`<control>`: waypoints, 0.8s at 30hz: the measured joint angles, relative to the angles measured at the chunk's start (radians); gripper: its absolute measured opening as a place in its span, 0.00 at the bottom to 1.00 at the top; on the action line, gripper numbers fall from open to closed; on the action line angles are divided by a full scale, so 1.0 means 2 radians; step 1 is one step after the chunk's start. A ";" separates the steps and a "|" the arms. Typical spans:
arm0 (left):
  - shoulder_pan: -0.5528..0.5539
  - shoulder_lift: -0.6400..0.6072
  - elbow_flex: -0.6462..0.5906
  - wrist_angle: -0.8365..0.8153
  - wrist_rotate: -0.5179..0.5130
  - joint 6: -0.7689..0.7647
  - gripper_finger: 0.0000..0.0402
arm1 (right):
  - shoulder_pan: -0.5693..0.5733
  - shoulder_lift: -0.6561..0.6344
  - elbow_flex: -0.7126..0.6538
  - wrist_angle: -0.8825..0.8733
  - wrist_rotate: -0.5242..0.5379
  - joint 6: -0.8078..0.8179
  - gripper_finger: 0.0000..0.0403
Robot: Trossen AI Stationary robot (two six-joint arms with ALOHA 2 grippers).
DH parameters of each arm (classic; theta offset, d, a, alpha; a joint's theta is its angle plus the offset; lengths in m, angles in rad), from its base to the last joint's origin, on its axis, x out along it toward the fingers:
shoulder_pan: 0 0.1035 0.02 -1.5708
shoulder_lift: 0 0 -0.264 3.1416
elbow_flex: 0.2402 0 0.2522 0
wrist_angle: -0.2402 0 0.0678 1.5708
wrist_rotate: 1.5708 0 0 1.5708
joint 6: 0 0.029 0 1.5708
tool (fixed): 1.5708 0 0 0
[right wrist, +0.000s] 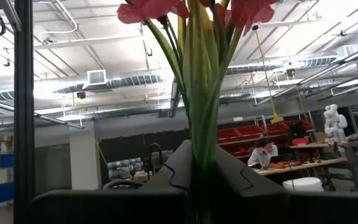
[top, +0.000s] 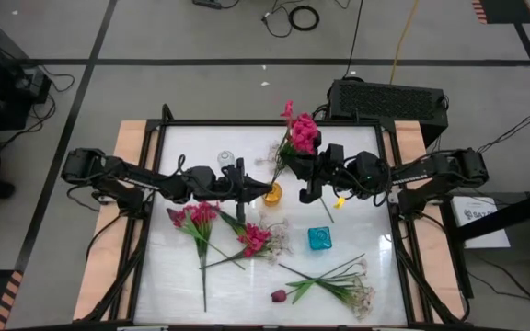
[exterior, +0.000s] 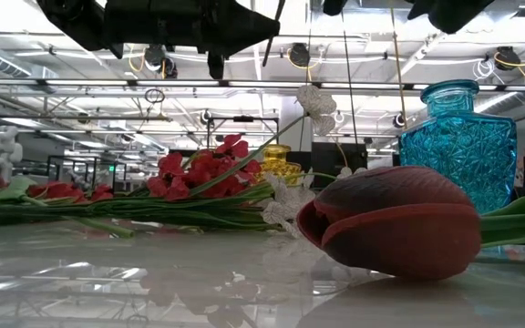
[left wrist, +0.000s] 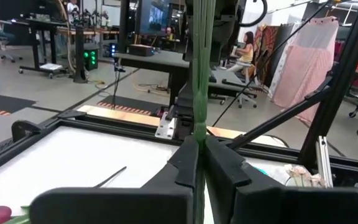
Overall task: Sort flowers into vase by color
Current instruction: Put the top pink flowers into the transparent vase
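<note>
The left arm comes in from the left side of the table and stretches toward the middle. Its wrist is turned sideways, and the left gripper (top: 240,177) is near the table centre, fingers (left wrist: 185,163) pressed together on a green stem (left wrist: 199,81). The right arm comes in from the right side, bent at the elbow. The right gripper (top: 313,175) is raised above the far middle part of the table and points upward. Its fingers (right wrist: 176,167) are clamped on a bunch of stems of the pink flowers (top: 302,133). The two grippers are near each other, not touching
</note>
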 joint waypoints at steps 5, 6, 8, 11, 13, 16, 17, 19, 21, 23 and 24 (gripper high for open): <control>0.003 -0.012 0.000 -0.025 0.012 0.008 0.03 | 0.000 -0.001 0.000 -0.046 -0.001 0.012 0.17; 0.004 -0.021 0.000 -0.043 0.015 0.010 0.03 | 0.000 -0.003 0.000 -0.063 -0.003 0.022 0.19; 0.007 -0.041 0.000 -0.082 0.019 0.012 0.03 | -0.002 -0.015 0.000 -0.106 -0.006 0.035 0.26; 0.010 -0.076 0.000 -0.146 0.022 0.015 0.03 | -0.006 -0.044 0.000 -0.180 -0.009 0.041 0.36; 0.009 -0.096 0.000 -0.184 0.022 0.023 0.03 | -0.009 -0.060 0.000 -0.215 -0.017 0.043 0.42; 0.009 -0.117 0.000 -0.218 0.022 0.027 0.02 | -0.009 -0.073 0.000 -0.242 -0.019 0.045 0.50; 0.009 -0.123 0.000 -0.229 0.022 0.027 0.02 | -0.009 -0.074 0.000 -0.243 -0.019 0.043 0.51; 0.009 -0.130 0.000 -0.243 0.022 0.033 0.02 | -0.008 -0.074 0.000 -0.243 -0.019 0.043 0.54; 0.009 -0.134 0.000 -0.255 0.022 0.038 0.02 | -0.009 -0.072 0.000 -0.243 -0.019 0.042 0.56; 0.009 -0.134 0.000 -0.264 0.022 0.038 0.02 | -0.009 -0.065 0.000 -0.239 -0.019 0.042 0.57; 0.009 -0.134 0.000 -0.266 0.022 0.039 0.02 | -0.009 -0.060 0.000 -0.239 -0.019 0.042 0.57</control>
